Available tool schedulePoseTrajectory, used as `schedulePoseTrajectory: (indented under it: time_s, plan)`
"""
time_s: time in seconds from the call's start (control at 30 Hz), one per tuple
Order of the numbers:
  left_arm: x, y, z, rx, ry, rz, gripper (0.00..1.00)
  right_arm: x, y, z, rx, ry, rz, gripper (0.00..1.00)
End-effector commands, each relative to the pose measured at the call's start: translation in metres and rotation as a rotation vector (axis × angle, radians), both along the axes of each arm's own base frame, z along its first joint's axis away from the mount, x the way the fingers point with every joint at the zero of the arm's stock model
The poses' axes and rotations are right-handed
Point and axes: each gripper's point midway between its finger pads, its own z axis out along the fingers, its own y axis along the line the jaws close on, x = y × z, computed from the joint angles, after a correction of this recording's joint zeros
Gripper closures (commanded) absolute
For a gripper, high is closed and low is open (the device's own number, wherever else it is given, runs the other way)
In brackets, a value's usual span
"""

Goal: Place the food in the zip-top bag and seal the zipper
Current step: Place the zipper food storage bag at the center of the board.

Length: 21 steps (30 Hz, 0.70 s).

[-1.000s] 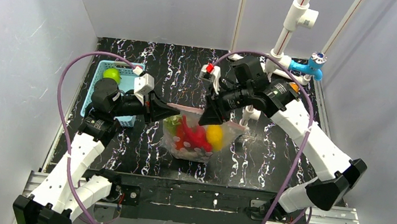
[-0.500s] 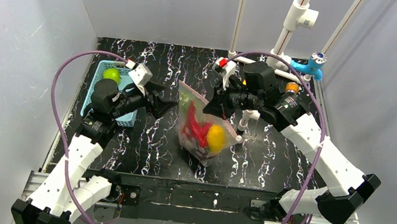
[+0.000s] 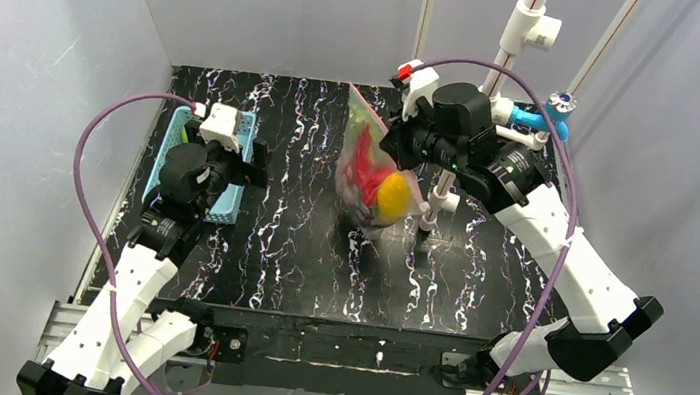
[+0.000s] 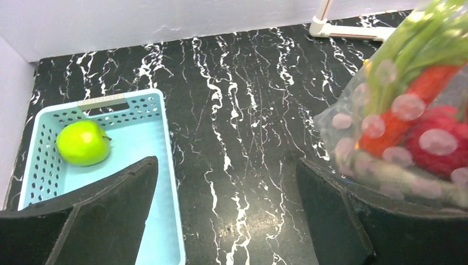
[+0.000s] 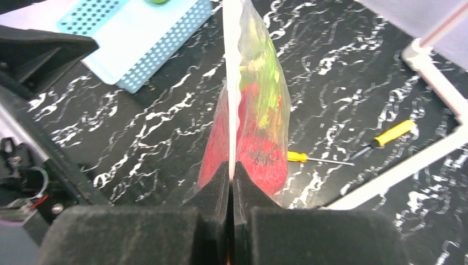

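The zip-top bag (image 3: 374, 175) hangs off the table by the middle of its zipper (image 3: 367, 107), with my right gripper (image 3: 391, 145) shut on that strip. Through the clear plastic I see food: a yellow oval fruit (image 3: 393, 195) and red pieces (image 3: 363, 162). In the right wrist view the jaws (image 5: 232, 165) pinch the pale strip (image 5: 232, 83), and the bag (image 5: 256, 99) of red and green food hangs edge-on beyond them. My left gripper (image 4: 226, 165) stands open and empty over the table beside the basket. A round green fruit (image 4: 83, 142) lies in the basket, and the bag (image 4: 408, 110) is at its right.
A light blue slotted basket (image 4: 146, 138) sits at the left, partly under my left wrist (image 3: 220, 156). Two yellow-handled tools (image 5: 301, 157) (image 5: 393, 131) lie on the table behind the bag. A white pipe frame (image 3: 442, 197) with a blue fitting (image 3: 549, 121) stands at the back right.
My left gripper let go of the bag's mouth, opened wide and drew back left toward the basket. My right gripper closed on the strip and lifted the bag up and toward the back.
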Motion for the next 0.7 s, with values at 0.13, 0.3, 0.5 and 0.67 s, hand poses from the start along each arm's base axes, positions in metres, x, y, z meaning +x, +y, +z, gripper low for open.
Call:
schedulePoseTrajectory:
  time_s: [0.13,0.3,0.5,0.67]
  plan:
    - [-0.001,0.020,0.018,0.016,-0.046,0.100,0.04,0.017,-0.025,0.021,-0.073,-0.121,-0.119,0.99]
    - [-0.002,0.026,0.019,0.019,-0.050,0.132,0.04,0.014,-0.001,-0.013,-0.146,-0.096,-0.144,0.99]
    - [-0.003,0.046,0.019,0.054,-0.064,0.230,0.04,-0.002,0.055,-0.074,-0.226,0.008,-0.126,0.99]
    - [-0.006,0.061,0.021,0.062,-0.077,0.309,0.04,-0.030,0.103,-0.112,-0.134,0.186,0.021,0.93]
